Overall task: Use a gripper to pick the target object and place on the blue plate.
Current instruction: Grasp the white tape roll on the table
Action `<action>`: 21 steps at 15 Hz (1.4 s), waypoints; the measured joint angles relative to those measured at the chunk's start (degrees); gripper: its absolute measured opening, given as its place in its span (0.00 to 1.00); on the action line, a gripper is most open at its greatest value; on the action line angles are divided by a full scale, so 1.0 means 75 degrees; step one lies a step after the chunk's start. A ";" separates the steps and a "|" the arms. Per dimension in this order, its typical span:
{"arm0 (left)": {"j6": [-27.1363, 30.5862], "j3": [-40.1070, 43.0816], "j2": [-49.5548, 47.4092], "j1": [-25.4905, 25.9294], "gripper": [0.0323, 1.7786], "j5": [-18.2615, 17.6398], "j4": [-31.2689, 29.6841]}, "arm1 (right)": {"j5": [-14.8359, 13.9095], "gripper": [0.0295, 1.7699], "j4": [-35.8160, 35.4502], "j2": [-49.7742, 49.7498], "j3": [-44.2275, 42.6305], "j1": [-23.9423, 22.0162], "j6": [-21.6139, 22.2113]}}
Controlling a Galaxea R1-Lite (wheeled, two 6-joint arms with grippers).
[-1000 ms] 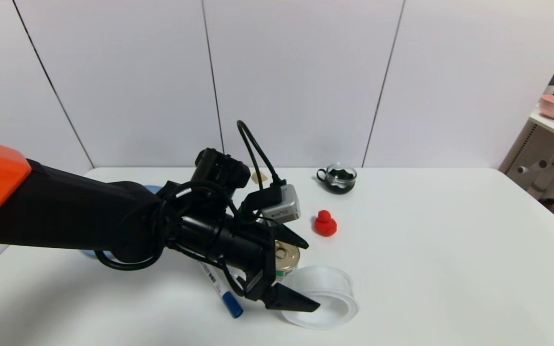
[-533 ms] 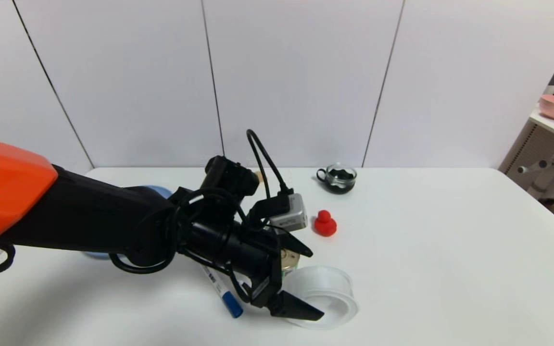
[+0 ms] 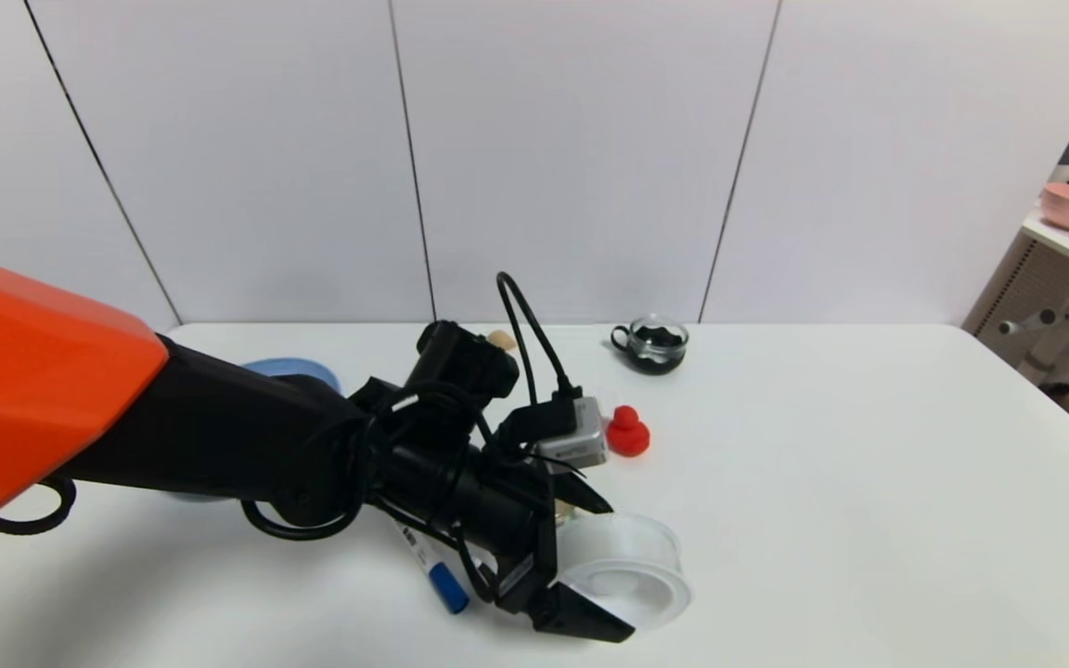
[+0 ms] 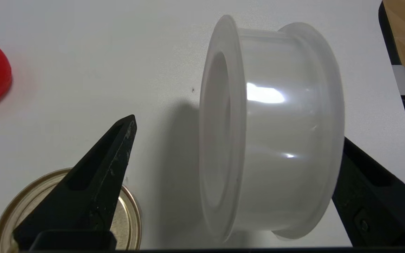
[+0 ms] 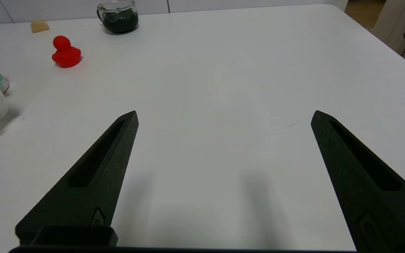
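Head view: the left gripper [image 3: 598, 568] reaches low over the bench [image 3: 869, 482], jaws spread wide, one finger on each side of the target object [image 3: 632, 568]. This white spool lies toward the bench's near edge, just right of the gold-topped tin can [image 3: 560, 516], which is mostly hidden behind the gripper. Its hollow axis runs roughly along the line between the fingers, so closing would press on the two flanges. The blue plate [image 3: 298, 371] sits well apart to the left, behind the arm. A blue-capped marker [image 3: 434, 573] lies under the wrist; its print is too small to read.

Left wrist view: the spool [image 4: 271, 128] sits between the open fingers, nearer one of them than the other; whether it touches that finger I cannot tell. The can's lid [image 4: 128, 218] lies beneath the other finger.

Right wrist view: the right gripper [image 5: 223, 117] hangs parked over bare bench, jaws wide and empty, farther from the spool. A red duck [image 5: 65, 52] and glass cup [image 5: 118, 15] stand beyond.
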 joint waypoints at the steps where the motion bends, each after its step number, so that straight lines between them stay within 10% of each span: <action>1: 0.0003 -0.0008 0.0039 -0.0005 0.95 0.0003 -0.0003 | -0.0003 0.96 0.0000 0.0000 0.0000 0.0000 -0.0003; 16: 0.0169 -0.0029 0.0210 -0.0122 0.95 0.0286 -0.0024 | -0.0003 0.96 0.0000 0.0000 0.0000 0.0000 0.0000; 21: 0.0166 -0.0166 0.0234 -0.0122 0.56 0.0413 -0.0158 | 0.0000 0.96 0.0000 0.0000 0.0000 0.0000 -0.0003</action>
